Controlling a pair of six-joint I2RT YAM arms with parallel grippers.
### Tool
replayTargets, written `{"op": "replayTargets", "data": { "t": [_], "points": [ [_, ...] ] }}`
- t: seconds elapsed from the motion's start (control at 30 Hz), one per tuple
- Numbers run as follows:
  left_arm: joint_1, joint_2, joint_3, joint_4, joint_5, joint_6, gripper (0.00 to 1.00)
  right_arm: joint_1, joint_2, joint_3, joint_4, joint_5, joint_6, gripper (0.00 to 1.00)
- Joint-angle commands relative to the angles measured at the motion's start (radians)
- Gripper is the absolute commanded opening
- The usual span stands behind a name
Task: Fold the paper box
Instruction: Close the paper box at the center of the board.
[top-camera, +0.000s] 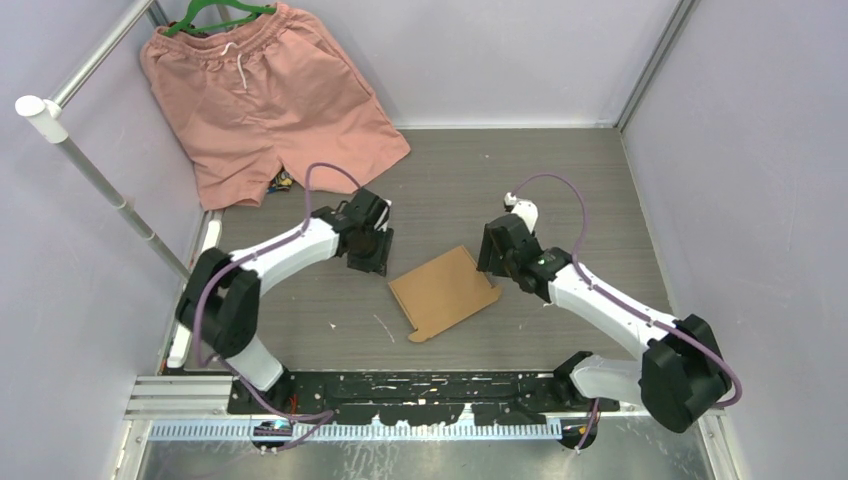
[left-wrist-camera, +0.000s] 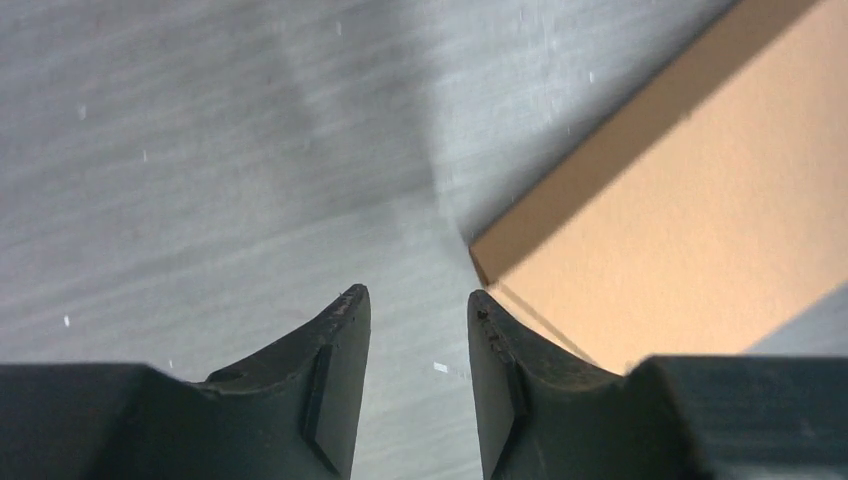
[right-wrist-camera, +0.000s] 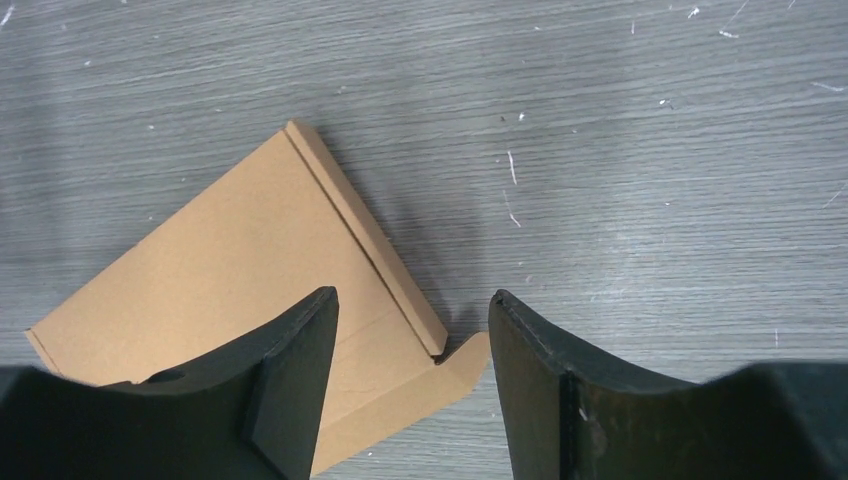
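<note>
The paper box (top-camera: 443, 292) is a flat brown cardboard piece lying on the grey table between the two arms, one long edge folded over as a narrow strip (right-wrist-camera: 365, 235). My left gripper (top-camera: 368, 252) hovers just off its left corner. In the left wrist view that gripper (left-wrist-camera: 418, 310) is open with only bare table between its fingers, and the cardboard (left-wrist-camera: 680, 220) lies to the right. My right gripper (top-camera: 497, 257) sits at the box's right corner. Its jaws (right-wrist-camera: 412, 300) are open, above the rounded corner tab (right-wrist-camera: 455, 365) of the cardboard (right-wrist-camera: 220, 265).
Salmon-pink shorts (top-camera: 270, 95) on a green hanger (top-camera: 215, 15) lie at the back left. A metal pole (top-camera: 95, 175) runs along the left side. Purple walls close in the table; a black rail (top-camera: 400, 385) holds the arm bases at the near edge.
</note>
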Motion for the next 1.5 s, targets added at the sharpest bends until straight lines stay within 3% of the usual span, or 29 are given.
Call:
{"op": "replayTargets", "data": {
  "t": [0.0, 0.13, 0.17, 0.23, 0.37, 0.5, 0.63, 0.87, 1.27, 1.47],
  "points": [
    [0.001, -0.167, -0.124, 0.044, 0.046, -0.067, 0.42, -0.099, 0.009, 0.012, 0.078, -0.193, -0.036, 0.63],
    [-0.002, -0.306, -0.276, 0.161, 0.148, -0.141, 0.50, -0.186, -0.005, -0.037, 0.144, -0.353, -0.051, 0.70],
    [-0.003, -0.337, -0.307, 0.179, 0.161, -0.153, 0.60, -0.201, -0.010, -0.047, 0.159, -0.385, -0.060, 0.75],
    [-0.006, -0.388, -0.357, 0.203, 0.163, -0.175, 0.63, -0.222, -0.012, -0.055, 0.169, -0.417, -0.069, 0.79],
    [-0.018, -0.465, -0.436, 0.271, 0.155, -0.230, 0.63, -0.239, 0.027, -0.056, 0.204, -0.489, -0.080, 0.79],
    [-0.058, -0.519, -0.513, 0.384, 0.134, -0.308, 0.56, -0.242, 0.070, -0.074, 0.265, -0.595, -0.082, 0.76],
    [-0.115, -0.536, -0.572, 0.508, 0.123, -0.372, 0.55, -0.244, 0.080, -0.094, 0.277, -0.612, -0.080, 0.76],
    [-0.194, -0.509, -0.596, 0.589, 0.064, -0.414, 0.62, -0.247, 0.085, -0.130, 0.289, -0.617, -0.085, 0.77],
    [-0.226, -0.473, -0.649, 0.743, 0.075, -0.460, 0.62, -0.255, 0.129, -0.162, 0.379, -0.703, -0.049, 0.78],
    [-0.259, -0.474, -0.647, 0.723, 0.056, -0.471, 0.61, -0.256, 0.125, -0.173, 0.380, -0.710, -0.043, 0.79]
  ]
}}
